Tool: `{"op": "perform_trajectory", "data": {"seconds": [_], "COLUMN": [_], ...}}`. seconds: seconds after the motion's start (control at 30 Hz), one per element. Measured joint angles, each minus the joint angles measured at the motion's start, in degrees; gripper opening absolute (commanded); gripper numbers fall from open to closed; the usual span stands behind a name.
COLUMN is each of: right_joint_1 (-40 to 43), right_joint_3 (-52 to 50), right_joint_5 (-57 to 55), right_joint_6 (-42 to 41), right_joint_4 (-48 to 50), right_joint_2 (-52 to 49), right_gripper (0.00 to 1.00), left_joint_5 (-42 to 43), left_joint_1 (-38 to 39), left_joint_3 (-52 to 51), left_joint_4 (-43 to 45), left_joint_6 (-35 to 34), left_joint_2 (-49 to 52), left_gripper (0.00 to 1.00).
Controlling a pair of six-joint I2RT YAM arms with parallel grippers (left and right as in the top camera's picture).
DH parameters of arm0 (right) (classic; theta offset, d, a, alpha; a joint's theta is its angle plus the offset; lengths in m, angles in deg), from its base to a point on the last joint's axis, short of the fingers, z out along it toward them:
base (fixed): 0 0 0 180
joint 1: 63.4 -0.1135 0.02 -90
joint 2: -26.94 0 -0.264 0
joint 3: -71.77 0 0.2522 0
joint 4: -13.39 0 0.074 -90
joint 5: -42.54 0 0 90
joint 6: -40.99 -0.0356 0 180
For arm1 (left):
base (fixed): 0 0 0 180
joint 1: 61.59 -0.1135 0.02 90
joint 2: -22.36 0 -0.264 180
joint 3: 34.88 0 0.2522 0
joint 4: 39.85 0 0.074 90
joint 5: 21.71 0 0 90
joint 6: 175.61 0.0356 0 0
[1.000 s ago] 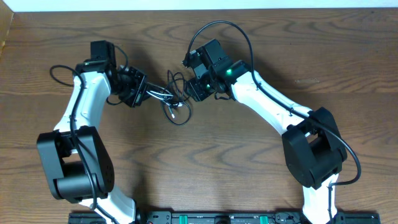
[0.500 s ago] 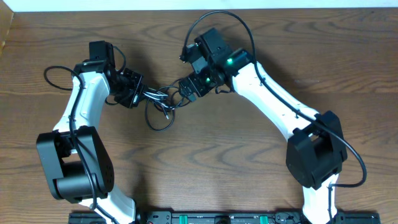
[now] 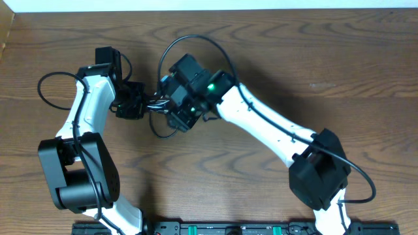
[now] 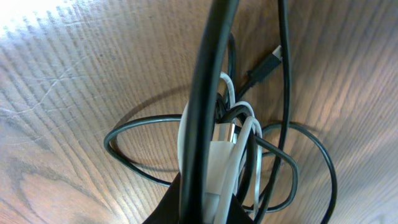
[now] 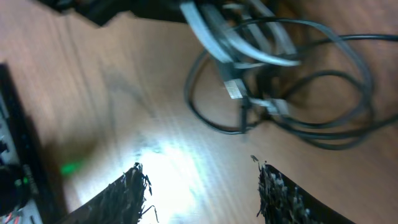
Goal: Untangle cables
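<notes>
We found a brown wooden surface (image 3: 339,59) carrying the work. The left arm (image 3: 85,117) and the right arm (image 3: 261,124), both white with black joints, reached inward and met near the middle rear of the surface.

The right gripper (image 5: 202,186) stood with its jaws apart, nothing between them but bare wood. It was poised just beside the cables (image 3: 157,106), on their right. The left gripper (image 3: 144,104) was closed together, clamped on the cables at the bunched part of the bundle. In its wrist view the cords ran straight into it at the lower edge.

The cables hung between the two grippers in a knot of white cord (image 4: 217,168) and black cords (image 4: 134,127), with black loops hanging above the wood. One small black plug (image 4: 266,67) hung free above the surface beyond the knot. We could not tell which cord it belonged to.
</notes>
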Motion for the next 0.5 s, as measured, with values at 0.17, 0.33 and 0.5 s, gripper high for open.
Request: {"op": "perform_trajectory", "data": {"seconds": [0.17,0.33,0.5], "right_joint_1": [-2.8,-3.2,-2.8], "right_joint_3": [-0.3,-3.4,-7.2], "right_joint_5": [-1.5,-2.5,-2.8], "right_joint_6": [0.0,0.0,-0.4], "right_joint_4": [1.1,6.6,13.8], "right_joint_2": [0.0,0.0,0.0], "right_gripper": [0.5,0.51,0.53], "left_joint_5": [-0.7,4.5,14.5], "left_joint_1": [0.0,-1.6,-4.9], "left_joint_3": [0.0,0.0,0.0], "left_joint_4": [-2.3,-2.3,-0.7], "left_joint_6": [-5.7,-10.5,-12.2], "left_joint_2": [0.0,0.0,0.0], "left_gripper": [0.08,0.08,0.08]}}
